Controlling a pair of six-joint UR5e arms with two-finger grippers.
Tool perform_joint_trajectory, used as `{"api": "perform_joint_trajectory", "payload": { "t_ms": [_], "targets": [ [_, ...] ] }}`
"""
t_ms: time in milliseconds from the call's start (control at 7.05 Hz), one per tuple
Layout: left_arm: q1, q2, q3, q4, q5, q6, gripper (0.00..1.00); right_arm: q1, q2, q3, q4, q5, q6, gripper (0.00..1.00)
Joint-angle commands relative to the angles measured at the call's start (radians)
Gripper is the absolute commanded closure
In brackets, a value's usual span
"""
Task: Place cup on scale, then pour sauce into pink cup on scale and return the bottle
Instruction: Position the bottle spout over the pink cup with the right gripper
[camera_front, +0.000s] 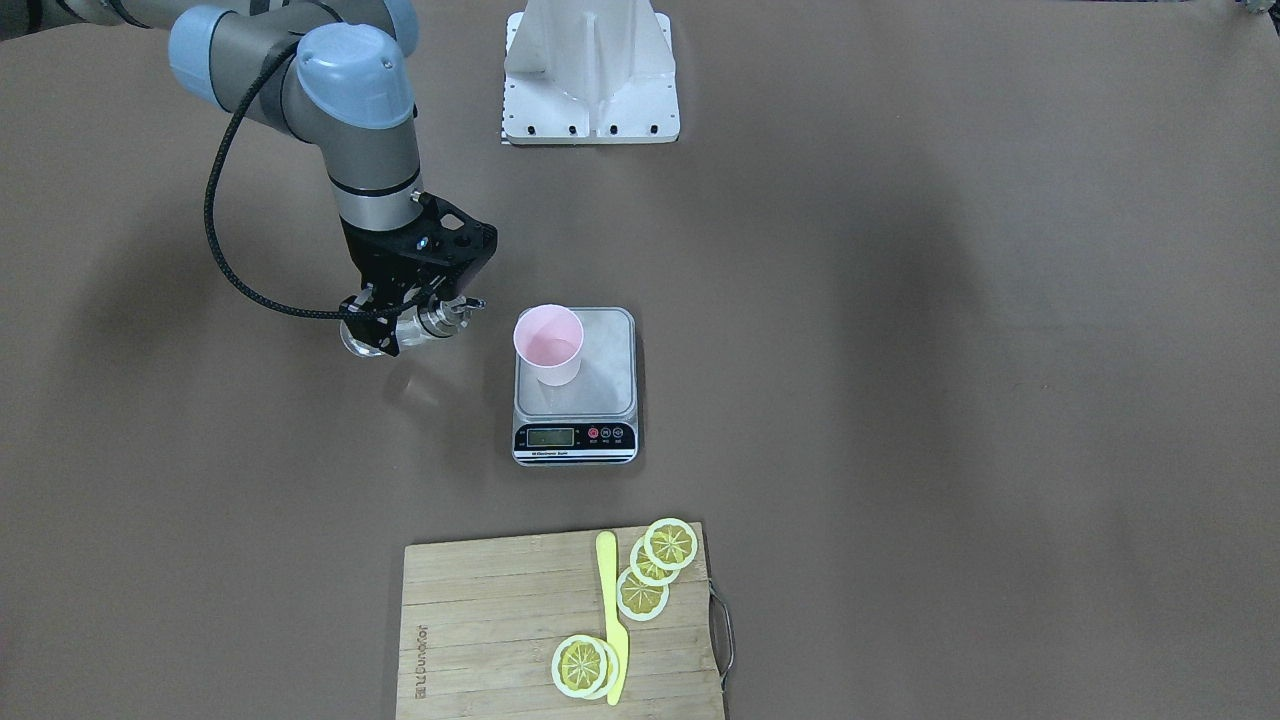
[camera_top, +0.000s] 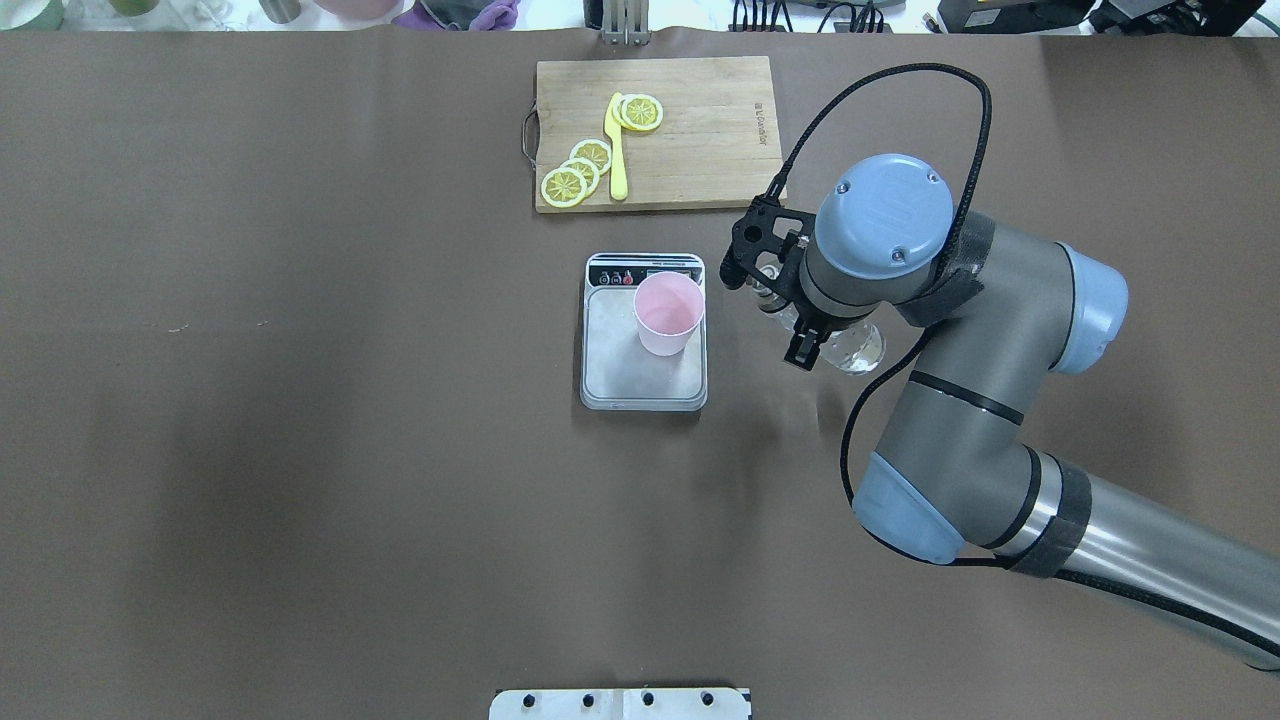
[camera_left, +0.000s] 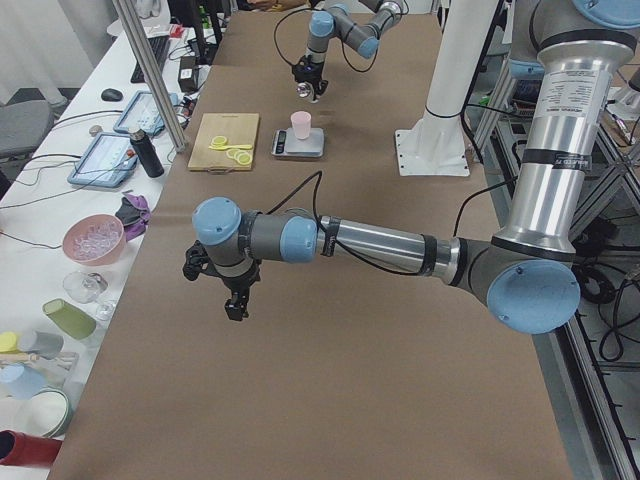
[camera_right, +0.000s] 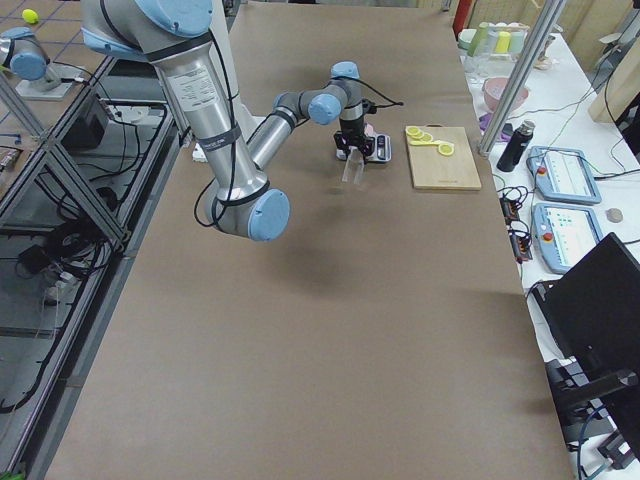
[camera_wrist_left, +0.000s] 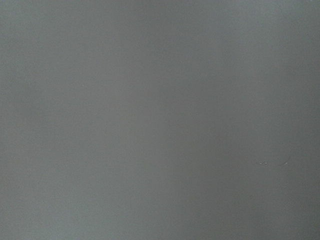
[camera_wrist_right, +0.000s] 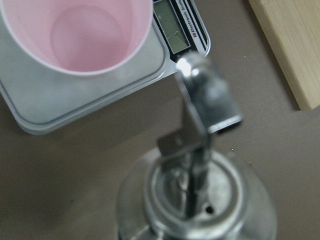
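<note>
A: Bottle (camera_top: 858, 347); where is it, who has it?

B: In the right gripper (camera_front: 390, 320), jaws clamped across the round glass body; held off the table (camera_front: 900, 400) just beside the scale (camera_front: 605, 365); tipped over, metal spout (camera_wrist_right: 207, 97) aimed toward the cup (camera_front: 548, 343) but short of its rim.

A: How does it handle?

B: Rigid smooth glass, so I judge it slippery, and breakable if dropped; small, probably light, but the sauce inside is clear liquid and should shift the weight as the bottle tilts; level unreadable from here. Holding the body below the neck looks right to me; cap and spout are too thin and shiny to grip.

A: Cup?

B: Upright on the steel platform, on the side nearest the right arm; thin plastic, light, likely to tip if the spout knocks it, so approach from above the rim; nothing is in it yet.

A: Other arm?

B: Left gripper (camera_left: 232, 297) hangs over bare table, well apart from scale and bottle; seen only from the side, and its own wrist view shows just table cover; jaws wide apart.

A: Anything else?

B: Wooden cutting board (camera_front: 500, 620) with lemon slices (camera_front: 642, 592) and a yellow knife (camera_front: 610, 610), on the scale's display side, away from the pour.
</note>
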Motion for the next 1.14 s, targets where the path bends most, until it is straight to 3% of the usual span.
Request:
{"api": "perform_joint_trajectory", "payload": {
  "t_ms": [0, 994],
  "targets": [
    [-0.009, 0.001, 0.014, -0.017, 0.006, -0.001, 0.03, -0.002, 0.044, -0.043, -0.013, -0.024, 0.0, 0.77],
    [-0.035, 0.0, 0.012, -0.017, 0.006, -0.011, 0.03, -0.009, 0.113, -0.115, -0.073, -0.093, 0.006, 0.77]
  ]
}}
